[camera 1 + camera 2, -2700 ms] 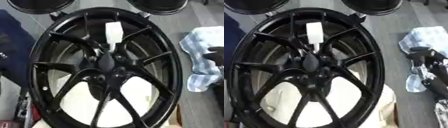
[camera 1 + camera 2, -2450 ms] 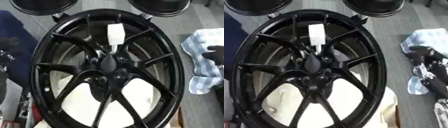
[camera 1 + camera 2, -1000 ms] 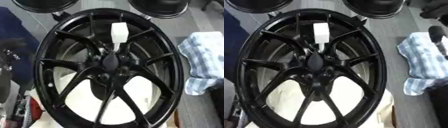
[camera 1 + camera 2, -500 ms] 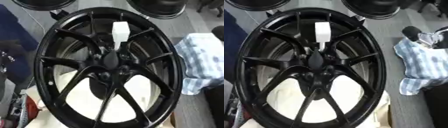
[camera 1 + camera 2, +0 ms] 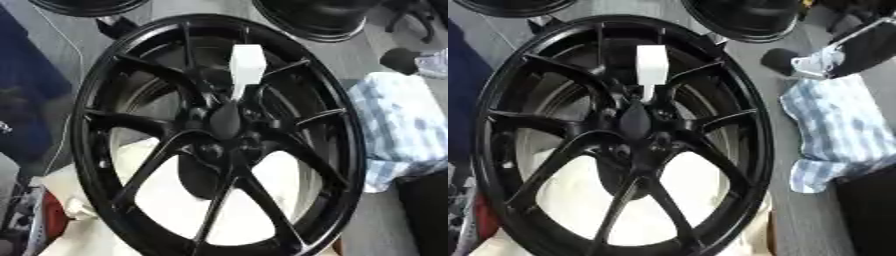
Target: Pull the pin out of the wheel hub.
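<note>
**Pin sitting in hub, right hand off to the side**

Dark blue fabric [image 5: 26, 100] is lying along the left edge, at 9 o'clock from the wheel. The black wheel [image 5: 219, 135] is filling the centre, its spokes running out from the hub [image 5: 223, 120]. The white pin [image 5: 246, 67] is standing in the hub, its blocky head sticking out toward 12 o'clock. A blue-and-white checked cloth [image 5: 837, 130] is lying at 3 o'clock, just beside the rim. The right hand [image 5: 785, 59] is showing at 2 o'clock, above the cloth, apart from the wheel; can't tell whether its fingers are straight or curled. Left hand isn't showing.
</note>
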Controlling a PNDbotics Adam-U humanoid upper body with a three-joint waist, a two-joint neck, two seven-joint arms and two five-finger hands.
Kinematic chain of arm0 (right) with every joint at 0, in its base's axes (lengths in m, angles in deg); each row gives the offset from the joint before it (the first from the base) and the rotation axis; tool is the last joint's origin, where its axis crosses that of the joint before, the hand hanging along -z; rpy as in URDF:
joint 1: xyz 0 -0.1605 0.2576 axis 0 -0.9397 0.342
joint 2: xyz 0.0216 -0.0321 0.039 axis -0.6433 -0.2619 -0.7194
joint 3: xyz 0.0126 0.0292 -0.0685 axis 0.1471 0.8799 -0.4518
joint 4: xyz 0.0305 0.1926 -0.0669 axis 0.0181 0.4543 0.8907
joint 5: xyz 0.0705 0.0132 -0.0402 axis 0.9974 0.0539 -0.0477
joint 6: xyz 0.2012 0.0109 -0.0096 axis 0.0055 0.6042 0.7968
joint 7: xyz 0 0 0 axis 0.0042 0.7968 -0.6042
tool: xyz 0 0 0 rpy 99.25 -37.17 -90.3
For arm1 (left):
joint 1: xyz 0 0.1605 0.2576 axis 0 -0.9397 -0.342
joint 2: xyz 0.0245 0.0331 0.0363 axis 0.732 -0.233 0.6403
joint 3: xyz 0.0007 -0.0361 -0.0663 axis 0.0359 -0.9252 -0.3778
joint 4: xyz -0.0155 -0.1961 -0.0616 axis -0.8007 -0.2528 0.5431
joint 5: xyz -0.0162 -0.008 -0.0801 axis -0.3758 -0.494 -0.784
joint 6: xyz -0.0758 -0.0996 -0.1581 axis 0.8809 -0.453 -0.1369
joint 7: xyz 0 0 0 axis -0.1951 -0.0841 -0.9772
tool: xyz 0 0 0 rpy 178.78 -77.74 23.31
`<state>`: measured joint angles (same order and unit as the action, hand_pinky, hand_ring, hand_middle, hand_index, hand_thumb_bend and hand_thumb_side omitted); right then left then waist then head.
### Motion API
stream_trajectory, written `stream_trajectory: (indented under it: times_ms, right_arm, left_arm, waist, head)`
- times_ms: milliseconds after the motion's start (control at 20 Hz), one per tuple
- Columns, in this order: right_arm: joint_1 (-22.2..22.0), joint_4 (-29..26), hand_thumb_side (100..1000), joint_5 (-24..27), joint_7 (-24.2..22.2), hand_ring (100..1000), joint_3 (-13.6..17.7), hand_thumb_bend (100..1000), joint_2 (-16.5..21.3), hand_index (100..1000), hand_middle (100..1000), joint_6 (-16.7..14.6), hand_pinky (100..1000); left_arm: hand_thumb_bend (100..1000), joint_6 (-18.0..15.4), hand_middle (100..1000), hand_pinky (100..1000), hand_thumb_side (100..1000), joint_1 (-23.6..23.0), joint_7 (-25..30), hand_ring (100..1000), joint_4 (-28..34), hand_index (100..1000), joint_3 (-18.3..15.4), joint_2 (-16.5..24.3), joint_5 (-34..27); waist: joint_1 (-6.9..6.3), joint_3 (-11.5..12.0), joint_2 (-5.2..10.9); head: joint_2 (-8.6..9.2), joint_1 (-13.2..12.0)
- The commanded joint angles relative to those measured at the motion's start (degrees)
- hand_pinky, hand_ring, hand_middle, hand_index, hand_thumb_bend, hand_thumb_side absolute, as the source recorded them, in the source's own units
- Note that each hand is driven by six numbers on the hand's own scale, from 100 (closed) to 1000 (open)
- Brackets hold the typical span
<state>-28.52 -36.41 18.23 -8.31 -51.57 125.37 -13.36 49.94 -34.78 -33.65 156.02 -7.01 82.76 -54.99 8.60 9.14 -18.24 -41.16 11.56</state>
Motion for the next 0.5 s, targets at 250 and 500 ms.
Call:
stream_trajectory:
  times_ms: [250,500]
  right_arm:
    - [2.92,-0.64,362,-2.98,-1.27,783,-2.22,440,1.02,733,764,3.68,798]
    - [3.56,-0.64,368,-6.05,-1.47,791,-3.51,482,-0.01,744,771,7.46,799]
  left_arm:
    - [100,0.42,681,788,724,1.11,0.34,916,0.86,814,0.46,1.52,0.32]
    - [100,0.51,681,789,725,1.61,0.56,916,0.86,814,0.58,1.54,0.51]
  waist:
    - [0.64,1.22,0.64]
    - [1.44,2.83,0.09]
  head:
    - [0.77,1.89]
    - [1.08,3.21]
